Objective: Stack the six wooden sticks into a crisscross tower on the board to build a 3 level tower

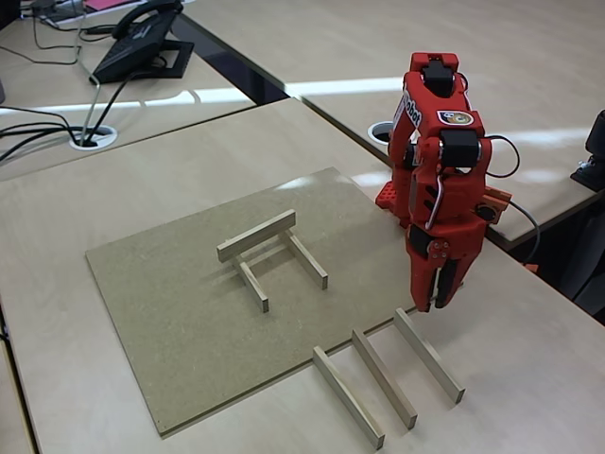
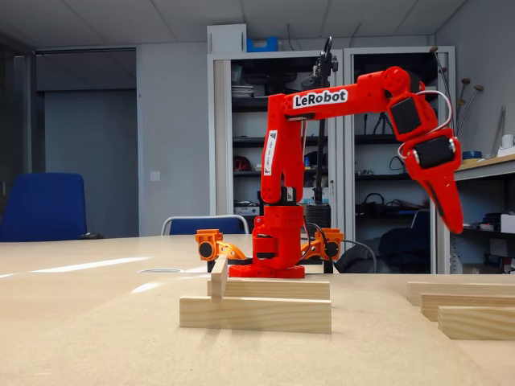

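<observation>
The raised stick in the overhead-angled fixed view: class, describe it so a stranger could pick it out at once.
Find the brown board on the pale desk. Near its middle lie two parallel sticks. The raised stick rests across their far ends, the only one lifted off the board.

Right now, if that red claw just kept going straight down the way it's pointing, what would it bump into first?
Probably the nearest loose stick: the gripper hangs with its tips aimed down over that stick's far end, at the board corner. Depth is unclear, so it might land on the table beside it.
</observation>
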Robot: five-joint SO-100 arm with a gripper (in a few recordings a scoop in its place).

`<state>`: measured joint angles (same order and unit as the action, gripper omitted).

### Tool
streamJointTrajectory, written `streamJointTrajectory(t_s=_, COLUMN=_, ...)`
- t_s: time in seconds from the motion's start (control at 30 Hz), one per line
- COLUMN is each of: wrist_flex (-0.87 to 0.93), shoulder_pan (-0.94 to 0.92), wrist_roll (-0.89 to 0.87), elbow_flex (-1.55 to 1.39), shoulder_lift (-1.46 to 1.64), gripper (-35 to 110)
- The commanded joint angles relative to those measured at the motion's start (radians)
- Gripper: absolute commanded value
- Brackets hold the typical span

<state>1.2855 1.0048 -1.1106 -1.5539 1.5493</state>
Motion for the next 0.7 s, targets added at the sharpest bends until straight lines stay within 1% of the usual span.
streamJointTrajectory(t_s=0.0, wrist_flex=0.012, shoulder_pan=0.026, wrist_roll=-0.049, elbow_flex=-0.031, shoulder_lift=0.032, gripper=12)
streamJointTrajectory(t_s=0.23, wrist_flex=0.018, shoulder_pan=0.032, wrist_roll=-0.106, elbow_flex=-0.031, shoulder_lift=-0.006, gripper=19)
streamJointTrajectory(t_s=0.37, wrist_flex=-0.015, shoulder_pan=0.034, wrist_roll=-0.114, elbow_flex=-0.032, shoulder_lift=-0.043, gripper=21)
streamJointTrajectory(t_s=0.67, wrist_flex=-0.117, shoulder_pan=0.035, wrist_roll=-0.112, elbow_flex=-0.032, shoulder_lift=-0.144, gripper=21)
